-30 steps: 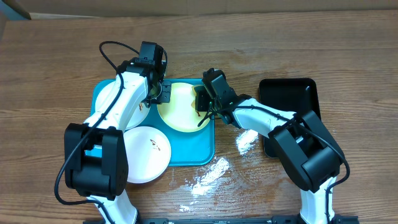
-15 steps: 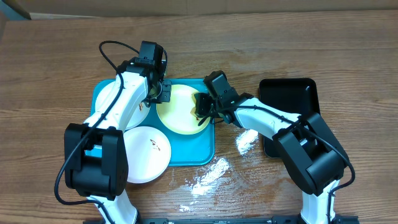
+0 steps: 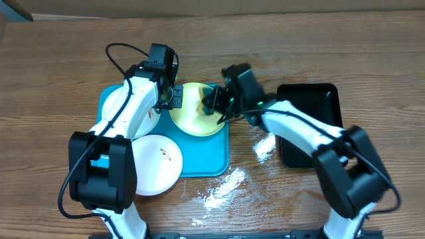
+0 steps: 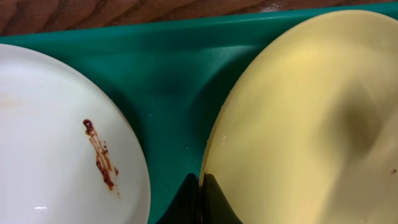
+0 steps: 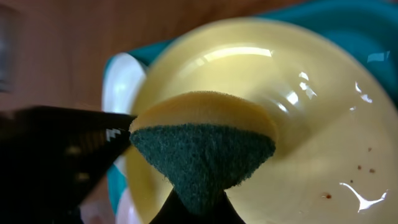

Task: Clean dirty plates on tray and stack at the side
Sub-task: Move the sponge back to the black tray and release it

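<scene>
Three plates show in the overhead view, all on or at the teal tray (image 3: pixel 207 159), which lies on the wooden bench (image 3: pixel 60 60). The yellow-green plate (image 3: pixel 192 114) sits in the tray's far right part. The left end effector (image 4: pixel 201 202) is pinched closed on its left rim, the dark fingertips almost meeting around the edge. Just beside it to the left, apart from it, lies the smeared white plate (image 4: pixel 56 143), with a red-brown streak (image 4: pixel 101 155) on its face. The second white plate (image 3: pixel 156 166) overlaps the tray's near left rim and hangs partly out over the bench. The right end effector (image 5: pixel 198 208) is clamped on a sponge (image 5: pixel 205 143), yellow on top with a dark green scouring face, held over the yellow-green plate's inner face. We cannot tell whether the sponge touches the plate. A few small dark specks (image 5: pixel 364 168) dot the wet plate surface. A black tray (image 3: pixel 312 99) rests on the bench to the right, well apart from the teal one.
</scene>
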You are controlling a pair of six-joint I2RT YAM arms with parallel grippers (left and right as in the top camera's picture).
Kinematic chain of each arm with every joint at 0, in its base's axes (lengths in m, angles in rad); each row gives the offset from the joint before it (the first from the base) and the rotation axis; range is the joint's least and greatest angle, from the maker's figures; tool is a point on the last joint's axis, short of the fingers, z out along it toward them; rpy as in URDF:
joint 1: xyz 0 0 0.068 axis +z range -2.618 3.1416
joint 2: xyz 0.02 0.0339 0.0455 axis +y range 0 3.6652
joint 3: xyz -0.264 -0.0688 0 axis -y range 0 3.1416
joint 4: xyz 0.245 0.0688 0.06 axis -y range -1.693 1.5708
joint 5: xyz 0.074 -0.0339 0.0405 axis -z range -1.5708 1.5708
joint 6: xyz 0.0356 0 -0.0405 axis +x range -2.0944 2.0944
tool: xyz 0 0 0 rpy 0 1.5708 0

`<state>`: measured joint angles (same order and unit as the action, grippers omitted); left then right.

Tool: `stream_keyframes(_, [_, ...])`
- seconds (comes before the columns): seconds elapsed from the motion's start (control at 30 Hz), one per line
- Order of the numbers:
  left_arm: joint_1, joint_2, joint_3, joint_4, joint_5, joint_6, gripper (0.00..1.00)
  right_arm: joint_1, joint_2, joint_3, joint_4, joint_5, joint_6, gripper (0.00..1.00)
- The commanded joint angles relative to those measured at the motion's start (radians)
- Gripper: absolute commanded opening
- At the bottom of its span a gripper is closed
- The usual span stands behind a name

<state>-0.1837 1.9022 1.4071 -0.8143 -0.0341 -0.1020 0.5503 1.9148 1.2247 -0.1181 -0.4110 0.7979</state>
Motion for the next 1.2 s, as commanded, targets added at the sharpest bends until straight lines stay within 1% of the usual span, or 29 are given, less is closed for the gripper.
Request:
stream_keyframes(0.0, [-0.006, -0.011, 0.015, 0.005, 0.0, -0.016, 0.04, -0.058, -0.084, 0.008, 0.019, 0.014, 0.003, 0.04])
stream_keyframes(0.13, [-0.006, -0.011, 0.015, 0.008, 0.0, -0.009, 0.04, -0.108, -0.086, 0.008, -0.003, 0.022, -0.051, 0.04])
stream_keyframes(0.23, [-0.006, -0.011, 0.015, 0.007, -0.002, -0.006, 0.04, -0.169, -0.099, 0.008, -0.1, 0.033, -0.124, 0.04])
stream_keyframes(0.33, [-0.006, -0.011, 0.015, 0.008, -0.003, -0.006, 0.04, -0.22, -0.126, 0.008, -0.214, 0.086, -0.21, 0.04])
stream_keyframes(0.4, [-0.006, -0.011, 0.015, 0.012, -0.003, -0.006, 0.04, -0.275, -0.172, 0.008, -0.35, 0.193, -0.313, 0.04])
stream_keyframes(0.5, [-0.006, -0.011, 0.015, 0.012, -0.003, -0.006, 0.04, -0.321, -0.226, 0.008, -0.495, 0.319, -0.374, 0.04])
stream_keyframes(0.6, [-0.006, -0.011, 0.015, 0.012, -0.003, -0.006, 0.04, -0.332, -0.237, 0.006, -0.575, 0.415, -0.438, 0.04])
stream_keyframes(0.63, [-0.006, -0.011, 0.015, 0.012, -0.003, -0.006, 0.04, -0.331, -0.228, -0.008, -0.6, 0.497, -0.459, 0.04])
stream_keyframes(0.8, [-0.006, -0.011, 0.015, 0.012, -0.003, -0.006, 0.04, -0.337, -0.191, -0.106, -0.572, 0.684, -0.459, 0.04])
stream_keyframes(1.03, [-0.006, -0.011, 0.015, 0.011, -0.002, -0.006, 0.04, -0.35, -0.184, -0.257, -0.381, 0.698, -0.482, 0.04])
stream_keyframes(1.07, [-0.006, -0.011, 0.015, 0.011, -0.002, -0.006, 0.04, -0.35, -0.184, -0.264, -0.369, 0.698, -0.485, 0.11])
stream_keyframes(1.1, [-0.006, -0.011, 0.015, 0.011, -0.003, -0.006, 0.04, -0.35, -0.184, -0.269, -0.355, 0.698, -0.485, 0.36])
stream_keyframes(1.13, [-0.006, -0.011, 0.015, 0.011, -0.002, -0.006, 0.04, -0.35, -0.184, -0.268, -0.352, 0.698, -0.49, 0.48])
stream_keyframes(1.17, [-0.006, -0.011, 0.015, 0.011, -0.002, -0.006, 0.04, -0.35, -0.185, -0.264, -0.348, 0.698, -0.507, 0.57])
